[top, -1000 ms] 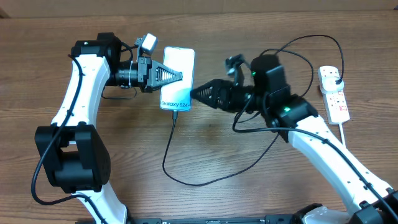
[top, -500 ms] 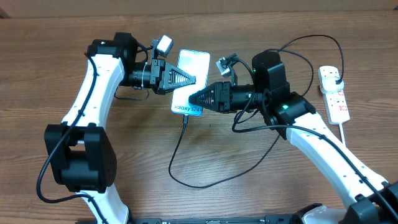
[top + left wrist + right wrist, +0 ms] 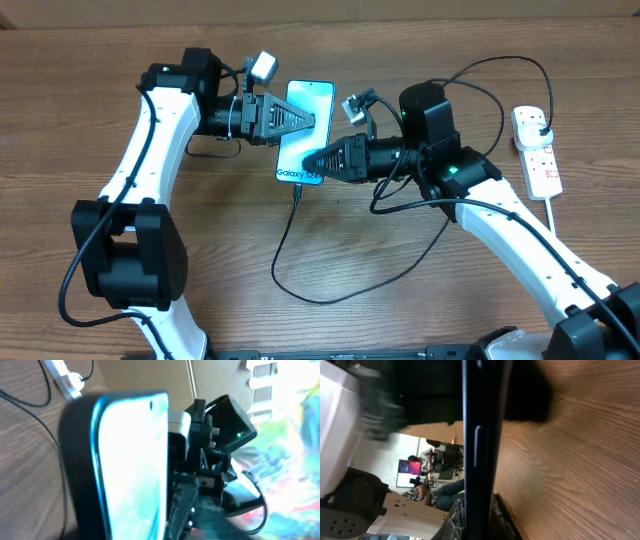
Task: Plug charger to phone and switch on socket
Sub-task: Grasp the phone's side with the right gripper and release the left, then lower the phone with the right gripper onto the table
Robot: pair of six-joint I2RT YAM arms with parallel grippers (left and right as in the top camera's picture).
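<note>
The phone point(image 3: 321, 98), its screen light blue-white, is held off the table between both arms. My right gripper point(image 3: 312, 160) is shut on its lower right edge. In the right wrist view the phone point(image 3: 477, 435) stands edge-on, with the fingers hugging both faces. My left gripper point(image 3: 305, 121) reaches over the phone from the left. In the left wrist view the phone point(image 3: 135, 460) shows its screen at a slant, not pinched flat. The charger point(image 3: 285, 240) is a thin black cable that enters the phone's bottom edge and loops across the table. The socket point(image 3: 535, 150) lies at the far right.
The charger's cable runs right under the right arm and arcs over to the white socket point(image 3: 62, 372), where a plug sits in its top outlet. The socket's white lead trails off to the lower right. Bare wooden table point(image 3: 400, 300) lies below the phone.
The phone has moved to the right with the left arm. My right gripper has closed onto its lower right edge. The left gripper has loosened around it.
</note>
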